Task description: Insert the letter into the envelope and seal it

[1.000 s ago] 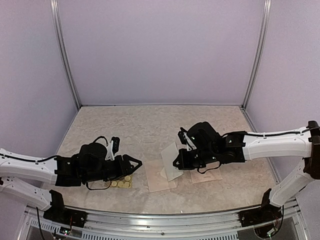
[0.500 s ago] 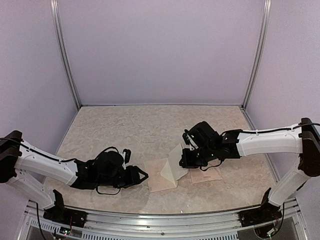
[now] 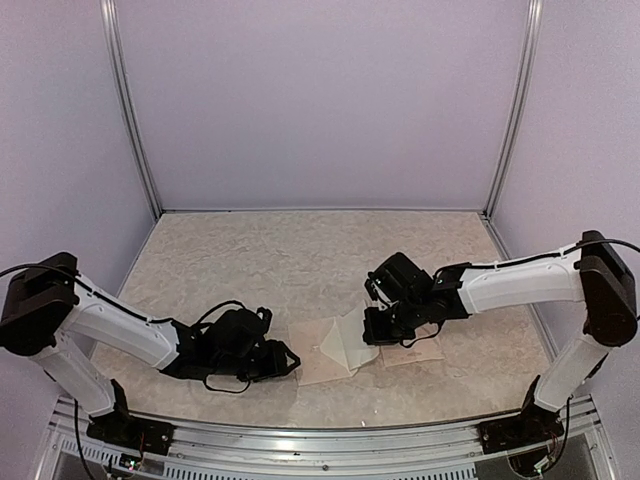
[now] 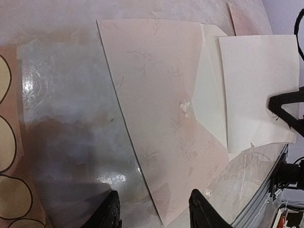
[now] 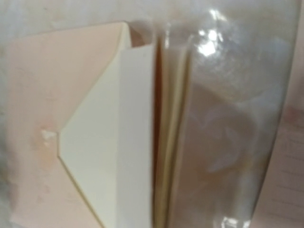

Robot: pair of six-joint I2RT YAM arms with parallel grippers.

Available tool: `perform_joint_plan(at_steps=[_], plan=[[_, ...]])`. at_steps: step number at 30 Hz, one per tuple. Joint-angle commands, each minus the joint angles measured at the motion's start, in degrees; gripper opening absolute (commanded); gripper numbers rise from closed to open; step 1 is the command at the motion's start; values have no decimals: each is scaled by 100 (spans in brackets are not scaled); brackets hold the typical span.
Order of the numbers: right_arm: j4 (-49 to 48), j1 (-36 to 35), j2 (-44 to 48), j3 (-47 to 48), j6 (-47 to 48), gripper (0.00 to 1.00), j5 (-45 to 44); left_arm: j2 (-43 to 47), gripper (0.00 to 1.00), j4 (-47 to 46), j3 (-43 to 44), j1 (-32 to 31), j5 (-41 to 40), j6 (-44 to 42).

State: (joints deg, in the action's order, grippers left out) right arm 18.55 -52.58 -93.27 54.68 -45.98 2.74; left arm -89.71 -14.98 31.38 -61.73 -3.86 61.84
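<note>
Now: left claw (image 4: 154, 211) open, envelope (image 4: 156, 95) corner between tips; right claw (image 3: 368, 328) beside it, grip unclear.

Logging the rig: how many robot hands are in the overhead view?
2. The left hand sits just left of the envelope; the right hand is at the cream sheet on its right side. None hidden.
</note>
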Motion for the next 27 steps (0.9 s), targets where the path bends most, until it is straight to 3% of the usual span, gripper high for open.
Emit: perform_joint_plan(at_steps=[1, 9, 27], plan=[[160, 45, -199, 31, 80, 0, -19, -251, 45, -13, 211, 45, -18, -200], [194, 47, -439, 119, 73, 0, 11, -627, 35, -100, 301, 39, 85, -278], [-157, 46, -619, 116, -163, 0, 279, -748, 30, -205, 349, -74, 133, -229]])
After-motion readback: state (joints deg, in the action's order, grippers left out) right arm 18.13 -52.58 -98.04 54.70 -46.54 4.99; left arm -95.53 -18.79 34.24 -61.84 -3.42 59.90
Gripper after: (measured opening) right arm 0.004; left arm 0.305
